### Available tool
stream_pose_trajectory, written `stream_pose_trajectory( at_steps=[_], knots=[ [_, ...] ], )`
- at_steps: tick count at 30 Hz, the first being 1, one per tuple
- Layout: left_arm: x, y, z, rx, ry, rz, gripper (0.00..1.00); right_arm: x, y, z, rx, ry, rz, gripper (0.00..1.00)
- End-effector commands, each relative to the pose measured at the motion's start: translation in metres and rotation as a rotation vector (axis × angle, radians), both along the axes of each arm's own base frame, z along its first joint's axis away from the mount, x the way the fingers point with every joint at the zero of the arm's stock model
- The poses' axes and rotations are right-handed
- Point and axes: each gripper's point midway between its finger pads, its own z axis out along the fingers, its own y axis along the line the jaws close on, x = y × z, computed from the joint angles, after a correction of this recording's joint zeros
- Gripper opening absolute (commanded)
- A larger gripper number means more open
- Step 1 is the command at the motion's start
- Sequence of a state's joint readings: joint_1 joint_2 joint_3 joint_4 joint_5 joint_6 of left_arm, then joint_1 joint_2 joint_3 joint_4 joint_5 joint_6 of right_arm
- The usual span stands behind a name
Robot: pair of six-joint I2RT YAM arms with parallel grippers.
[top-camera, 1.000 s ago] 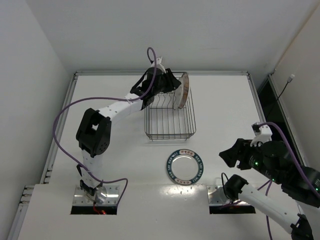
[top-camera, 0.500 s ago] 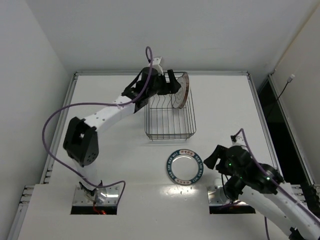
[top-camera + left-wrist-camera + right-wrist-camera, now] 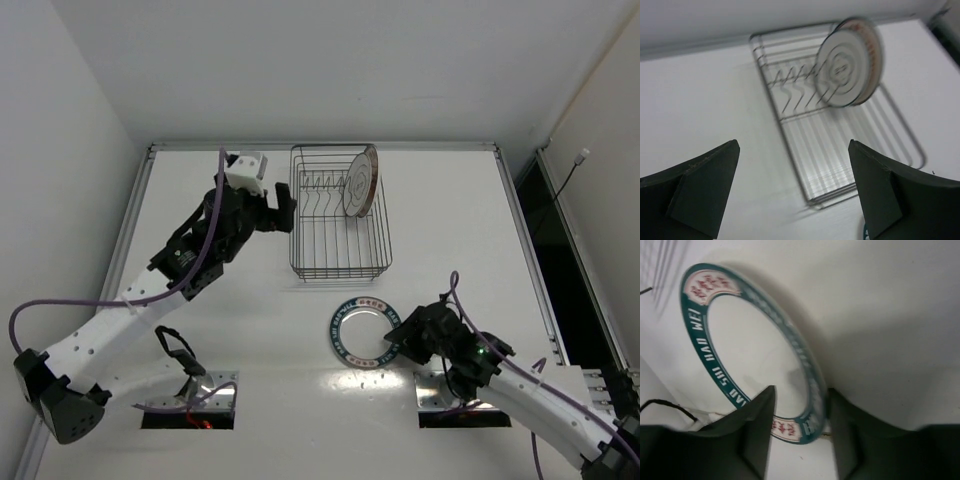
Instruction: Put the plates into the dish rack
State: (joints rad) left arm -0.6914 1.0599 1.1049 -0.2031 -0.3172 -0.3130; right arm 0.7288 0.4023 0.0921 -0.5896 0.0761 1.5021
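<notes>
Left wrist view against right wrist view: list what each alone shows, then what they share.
Left wrist only: the striped plate standing upright in the rack, seen between the open left gripper's fingers. Right wrist only: the lettered plate lying flat, the right gripper straddling its near rim. Shared: the white table and some of the rack's wires; a teal sliver at the left wrist view's bottom edge may be that same plate.

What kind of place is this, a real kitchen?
Probably a lab robot cell, not a kitchen: a white table between plain white walls, two robot arms mounted at its near edge, and a wire dish rack.
</notes>
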Motion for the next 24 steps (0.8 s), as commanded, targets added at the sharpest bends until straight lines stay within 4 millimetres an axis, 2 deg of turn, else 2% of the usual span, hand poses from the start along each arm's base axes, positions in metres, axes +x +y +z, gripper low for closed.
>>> stream_pose_trajectory(
  at_steps=[1, 4, 5, 7, 8, 10, 13, 15, 17, 18, 20, 22, 23, 24],
  knots=[
    [-0.005, 0.051, -0.04, 0.161, 0.059, 0.126, 0.89, -0.01, 0.002, -0.033, 0.059, 0.095, -0.07, 0.37],
    [-0.012, 0.075, -0.046, 0.187, 0.049, 0.167, 0.93, -0.006, -0.002, -0.035, 0.041, 0.101, -0.115, 0.15],
    [-0.012, 0.083, -0.056, 0.206, 0.062, 0.184, 0.93, -0.008, -0.007, -0.039, 0.006, 0.121, -0.125, 0.01],
    [-0.014, 0.093, -0.06, 0.22, 0.052, 0.225, 0.95, -0.011, -0.01, -0.04, -0.012, 0.147, -0.136, 0.0],
    [-0.017, 0.095, -0.055, 0.194, 0.033, 0.229, 0.95, -0.009, -0.008, -0.036, -0.009, 0.144, -0.135, 0.0],
    [-0.02, 0.101, -0.063, 0.189, 0.035, 0.258, 0.97, -0.01, -0.007, -0.026, -0.033, 0.13, -0.089, 0.0],
    [-0.022, 0.118, -0.072, 0.173, 0.034, 0.354, 0.98, -0.006, -0.007, 0.003, -0.068, 0.094, -0.038, 0.0],
    [-0.025, 0.129, -0.08, 0.157, 0.03, 0.412, 1.0, -0.001, -0.003, 0.043, -0.056, 0.02, 0.012, 0.0],
    [-0.027, 0.132, -0.083, 0.146, 0.026, 0.424, 1.0, -0.005, -0.011, 0.061, -0.081, -0.004, 0.029, 0.0],
    [-0.029, 0.132, -0.085, 0.147, 0.027, 0.424, 1.0, 0.001, -0.012, 0.091, -0.064, -0.084, 0.04, 0.0],
    [-0.03, 0.134, -0.088, 0.123, 0.025, 0.439, 1.0, -0.003, -0.025, 0.11, -0.116, -0.117, 0.061, 0.0],
    [-0.03, 0.136, -0.087, 0.125, 0.024, 0.45, 1.0, 0.003, -0.032, 0.164, -0.123, -0.222, 0.064, 0.0],
    [-0.03, 0.136, -0.087, 0.125, 0.024, 0.45, 1.0, 0.006, -0.034, 0.162, -0.143, -0.216, 0.057, 0.0],
    [-0.03, 0.138, -0.087, 0.116, 0.024, 0.462, 1.0, 0.01, -0.034, 0.189, -0.141, -0.276, 0.071, 0.0]
  ],
)
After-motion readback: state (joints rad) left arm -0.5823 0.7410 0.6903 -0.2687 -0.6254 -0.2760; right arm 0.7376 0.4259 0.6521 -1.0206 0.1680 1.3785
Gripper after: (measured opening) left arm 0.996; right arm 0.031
